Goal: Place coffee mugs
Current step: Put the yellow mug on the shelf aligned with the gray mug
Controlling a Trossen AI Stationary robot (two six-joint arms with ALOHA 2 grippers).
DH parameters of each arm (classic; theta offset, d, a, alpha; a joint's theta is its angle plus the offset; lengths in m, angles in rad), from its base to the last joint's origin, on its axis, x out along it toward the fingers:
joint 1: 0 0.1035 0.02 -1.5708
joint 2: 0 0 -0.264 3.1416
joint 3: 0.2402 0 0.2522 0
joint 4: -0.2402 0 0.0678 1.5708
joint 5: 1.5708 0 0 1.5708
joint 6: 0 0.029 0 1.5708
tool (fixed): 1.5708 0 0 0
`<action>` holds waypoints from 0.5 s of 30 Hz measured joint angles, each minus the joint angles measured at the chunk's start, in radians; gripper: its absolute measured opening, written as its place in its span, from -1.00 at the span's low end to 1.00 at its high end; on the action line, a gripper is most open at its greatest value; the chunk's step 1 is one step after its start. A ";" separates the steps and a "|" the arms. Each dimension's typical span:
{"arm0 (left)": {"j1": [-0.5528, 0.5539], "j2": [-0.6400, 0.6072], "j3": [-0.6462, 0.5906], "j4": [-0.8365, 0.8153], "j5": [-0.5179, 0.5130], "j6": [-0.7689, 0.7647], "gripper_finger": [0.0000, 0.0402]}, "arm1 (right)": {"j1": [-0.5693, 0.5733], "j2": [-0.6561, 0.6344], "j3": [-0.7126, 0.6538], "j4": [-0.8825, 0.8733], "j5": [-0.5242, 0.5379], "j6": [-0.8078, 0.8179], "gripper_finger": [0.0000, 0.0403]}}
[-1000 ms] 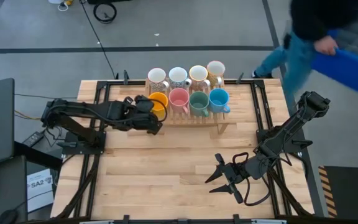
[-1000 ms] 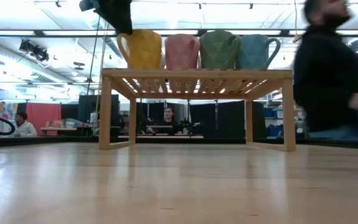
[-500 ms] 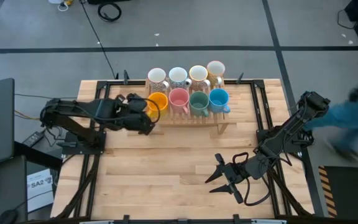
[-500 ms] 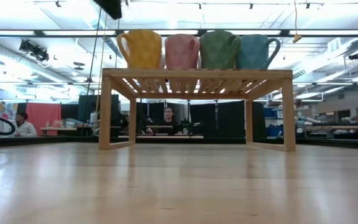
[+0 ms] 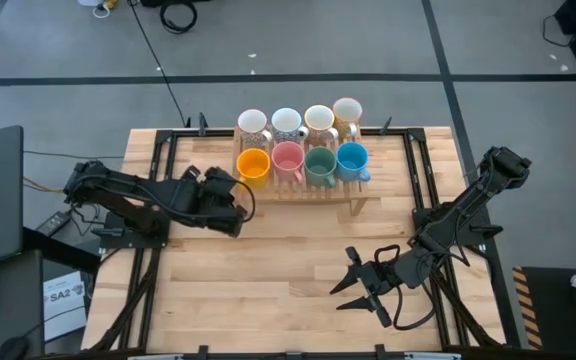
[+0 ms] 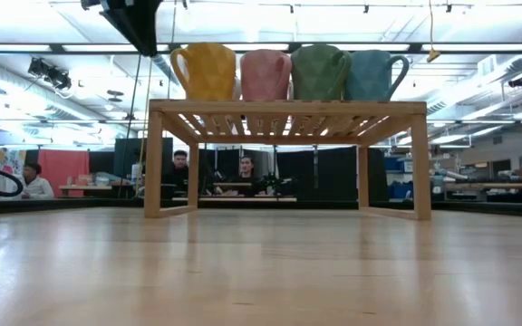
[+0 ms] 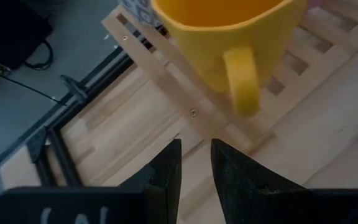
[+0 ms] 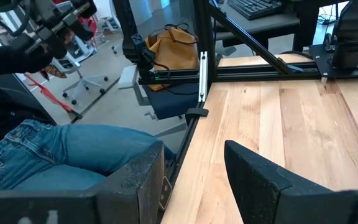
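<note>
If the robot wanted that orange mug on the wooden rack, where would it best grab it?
Probably by the rim of the orange ceramic mug, from above on its left: it stands upright and open-topped, the pink mug crowds its right side, and the left gripper hangs nearby.

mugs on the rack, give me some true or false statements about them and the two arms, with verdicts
1. Eight mugs stand on the wooden rack in two rows of four. True.
2. The orange mug is held in the left gripper. False: it stands on the rack, apart from the gripper, whose fingers are nearly together and hold nothing.
3. In the front row the pink mug stands between the orange mug and the green mug. True.
4. The blue mug lies tipped on the table. False: it stands upright at the right end of the front row.
5. The right gripper is over the rack. False: it waits open over the bare table, near the front right.
</note>
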 joint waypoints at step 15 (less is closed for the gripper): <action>0.000 0.000 -0.018 0.249 0.001 0.074 -0.53 | 0.000 0.000 0.000 0.006 0.000 0.000 -0.13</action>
